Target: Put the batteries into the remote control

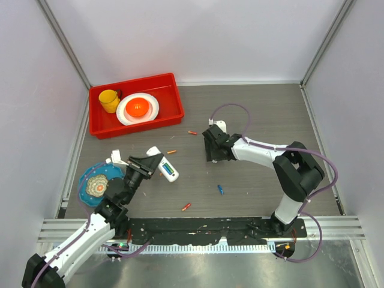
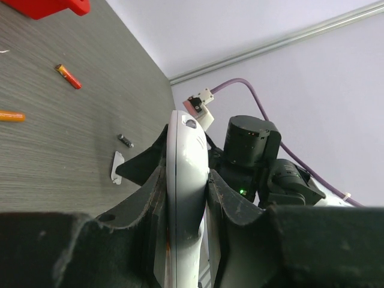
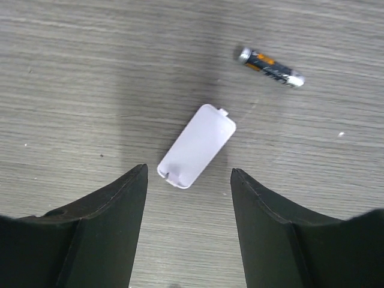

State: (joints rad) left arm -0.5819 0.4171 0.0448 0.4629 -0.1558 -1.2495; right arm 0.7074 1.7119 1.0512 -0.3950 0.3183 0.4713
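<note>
White cover point(image 3: 197, 147) under spread right hand point(image 3: 188, 174), dark battery point(image 3: 271, 67) near

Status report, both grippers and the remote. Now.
Left gripper shut on remote control. Right gripper open above white cover, dark battery beside it. Other batteries loose on table. Nothing blocking.

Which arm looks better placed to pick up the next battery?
Right. The right end effector hangs open over a white cover, with a dark battery lying close by. The left end effector is shut on the remote control.
</note>
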